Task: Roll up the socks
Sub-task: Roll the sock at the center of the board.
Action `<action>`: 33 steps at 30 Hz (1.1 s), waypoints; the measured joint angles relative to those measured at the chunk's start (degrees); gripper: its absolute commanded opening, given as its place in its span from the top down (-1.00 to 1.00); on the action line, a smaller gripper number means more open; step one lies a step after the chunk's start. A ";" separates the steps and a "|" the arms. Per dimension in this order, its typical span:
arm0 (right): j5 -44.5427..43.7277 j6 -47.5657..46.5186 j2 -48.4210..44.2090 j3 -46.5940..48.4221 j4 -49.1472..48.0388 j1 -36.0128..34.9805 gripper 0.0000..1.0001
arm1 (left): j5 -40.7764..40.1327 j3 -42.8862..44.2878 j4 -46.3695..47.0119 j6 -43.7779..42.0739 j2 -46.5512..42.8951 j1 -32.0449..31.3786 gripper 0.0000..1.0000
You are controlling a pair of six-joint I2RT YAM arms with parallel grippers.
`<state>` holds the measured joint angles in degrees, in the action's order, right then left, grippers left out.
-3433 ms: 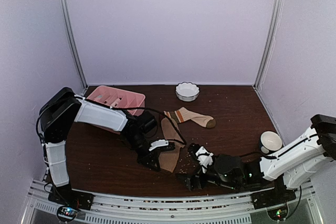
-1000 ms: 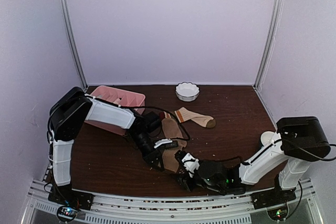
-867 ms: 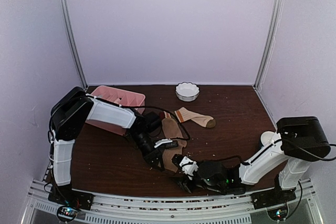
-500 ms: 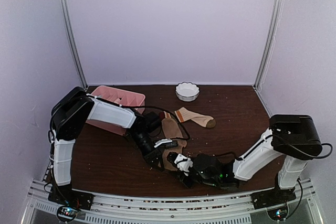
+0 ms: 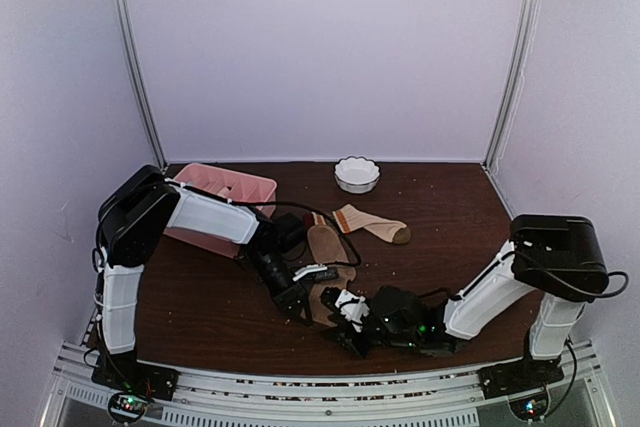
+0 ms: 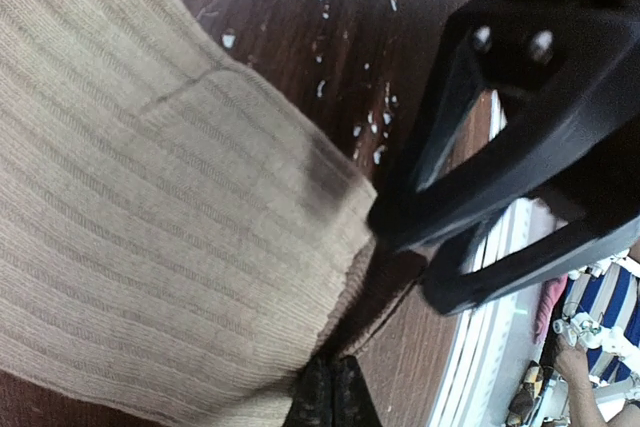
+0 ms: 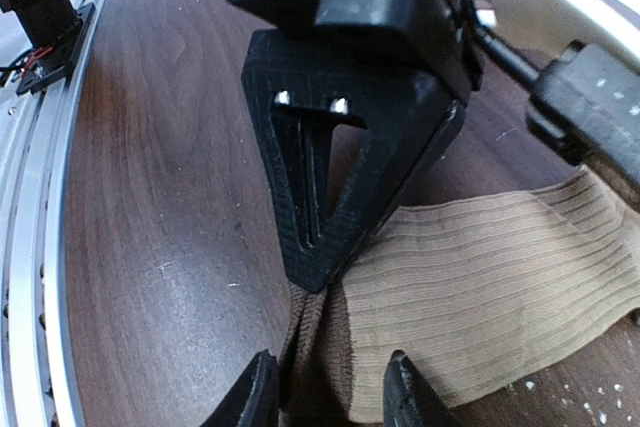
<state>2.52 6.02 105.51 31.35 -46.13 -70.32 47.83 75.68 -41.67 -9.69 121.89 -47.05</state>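
The tan ribbed sock [image 5: 325, 245] lies lengthwise at mid-table. Its near end is pinched in my left gripper [image 5: 303, 299], which is shut on the fabric's edge [image 6: 332, 392]. The sock [image 6: 150, 197] fills the left of the left wrist view. My right gripper [image 5: 338, 312] meets that same end from the right. In the right wrist view its jaws [image 7: 327, 397] are closed partway round the bunched cuff of the sock [image 7: 480, 287], just below the left gripper's black finger [image 7: 340, 147]. The striped sock [image 5: 370, 222] lies flat behind, apart from both grippers.
A pink compartment tray [image 5: 222, 187] stands at the back left, partly behind the left arm. A white scalloped bowl [image 5: 357, 174] sits at the back centre. White crumbs dot the dark wood near the grippers. The rail edge [image 7: 40, 197] runs close by.
My right gripper has slid left to the tan sock's near end and its jaws have narrowed round the cuff. The left gripper has stayed shut on the sock.
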 measured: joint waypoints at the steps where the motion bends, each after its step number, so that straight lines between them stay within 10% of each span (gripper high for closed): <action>1: 0.28 0.17 -1.22 -0.68 0.04 0.31 0.18 | 0.00 0.00 -0.02 -0.02 0.00 0.00 1.00; 11: 5.01 0.81 -2.54 -0.79 -0.09 0.87 0.13 | 0.02 0.00 -0.04 0.00 0.00 0.02 1.00; 24: 5.73 1.84 3.32 2.34 -1.18 0.96 0.99 | -0.02 0.00 -0.13 -0.02 0.00 0.13 1.00; 33: 10.62 9.81 5.49 1.60 -5.81 2.99 1.00 | -0.46 -0.02 -0.07 -0.02 -0.07 0.13 1.00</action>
<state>13.15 15.84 111.00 32.95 -51.94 -67.33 47.37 75.66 -41.74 -9.72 121.82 -46.92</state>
